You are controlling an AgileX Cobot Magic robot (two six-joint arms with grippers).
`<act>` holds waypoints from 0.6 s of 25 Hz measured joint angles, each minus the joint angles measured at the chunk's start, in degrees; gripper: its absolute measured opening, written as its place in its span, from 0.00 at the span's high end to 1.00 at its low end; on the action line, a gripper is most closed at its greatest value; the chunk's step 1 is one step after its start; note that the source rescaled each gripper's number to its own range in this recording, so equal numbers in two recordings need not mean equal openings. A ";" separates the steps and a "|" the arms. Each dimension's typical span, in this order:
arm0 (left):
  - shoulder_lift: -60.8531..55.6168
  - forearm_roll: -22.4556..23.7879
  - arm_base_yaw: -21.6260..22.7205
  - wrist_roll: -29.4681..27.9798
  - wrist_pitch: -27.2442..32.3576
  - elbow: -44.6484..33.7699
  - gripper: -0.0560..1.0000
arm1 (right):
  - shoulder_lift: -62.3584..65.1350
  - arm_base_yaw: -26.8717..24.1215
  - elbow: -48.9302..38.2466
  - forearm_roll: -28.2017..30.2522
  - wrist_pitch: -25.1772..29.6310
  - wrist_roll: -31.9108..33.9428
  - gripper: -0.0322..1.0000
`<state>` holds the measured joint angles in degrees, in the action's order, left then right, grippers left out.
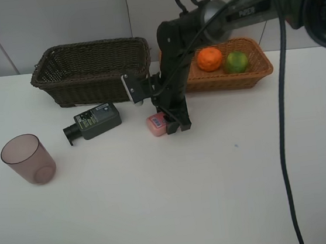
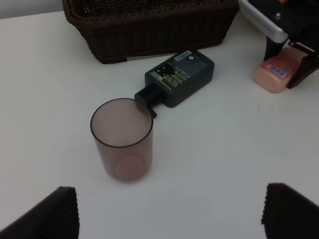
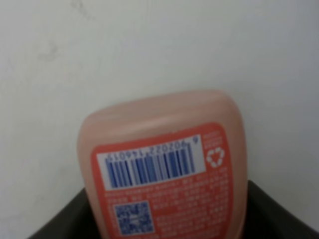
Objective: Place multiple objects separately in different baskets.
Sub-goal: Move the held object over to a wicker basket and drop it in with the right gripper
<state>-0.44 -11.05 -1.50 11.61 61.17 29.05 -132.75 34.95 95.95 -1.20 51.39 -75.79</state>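
Note:
My right gripper (image 1: 172,121) is down on the table, shut on the pink bottle (image 1: 157,124), which lies on its side just in front of the baskets. In the right wrist view the pink bottle (image 3: 164,169) takes up the lower middle of the frame, label up, with dark fingers (image 3: 65,219) on both sides. A dark green-black bottle (image 1: 95,121) lies flat to the left of it. The mauve cup (image 1: 29,159) stands upright at the far left. My left gripper (image 2: 169,214) hangs open in front of the cup (image 2: 122,142), holding nothing. An orange (image 1: 209,59) and a green fruit (image 1: 235,62) sit in the orange-tan basket (image 1: 257,73).
The dark brown basket (image 1: 92,71) stands at the back left, beside the tan one. My right arm reaches in from the upper right, over the tan basket. A black cable (image 1: 283,143) hangs down on the right. The table is white.

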 joint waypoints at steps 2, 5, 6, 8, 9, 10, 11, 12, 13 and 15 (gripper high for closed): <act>0.00 0.00 0.00 0.00 0.00 0.00 0.01 | -0.05 0.00 0.00 0.00 0.00 0.00 0.96; 0.00 0.00 0.00 0.00 0.00 0.00 0.01 | -0.05 0.00 0.00 0.00 -0.02 0.00 0.96; 0.00 0.00 0.00 0.00 0.00 0.00 0.01 | -0.05 0.00 0.00 0.00 -0.02 0.00 0.96; 0.00 0.00 0.00 0.00 0.00 0.00 0.01 | -0.05 0.00 0.00 -0.04 -0.02 0.00 0.96; 0.00 0.00 0.00 0.00 0.00 0.00 0.01 | -0.05 0.00 0.00 -0.04 -0.02 0.00 0.96; 0.00 0.00 0.00 0.00 0.00 0.00 0.01 | -0.05 0.00 0.00 -0.04 -0.02 0.00 0.96; 0.00 0.00 0.00 0.00 0.00 0.00 0.01 | -0.05 0.00 0.00 -0.04 -0.02 0.00 0.96; 0.00 0.00 0.00 0.00 0.00 0.00 0.01 | -0.05 0.00 0.00 -0.04 -0.02 0.00 0.96; 0.00 0.00 0.00 0.00 0.00 0.00 0.01 | -0.05 0.00 0.00 -0.04 -0.02 0.00 0.96; 0.00 0.00 0.00 0.00 0.00 0.00 0.01 | -0.05 0.00 0.00 -0.04 -0.02 0.00 0.96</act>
<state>-0.44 -11.05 -1.50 11.61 61.17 29.05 -132.80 34.95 95.95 -1.24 51.37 -75.79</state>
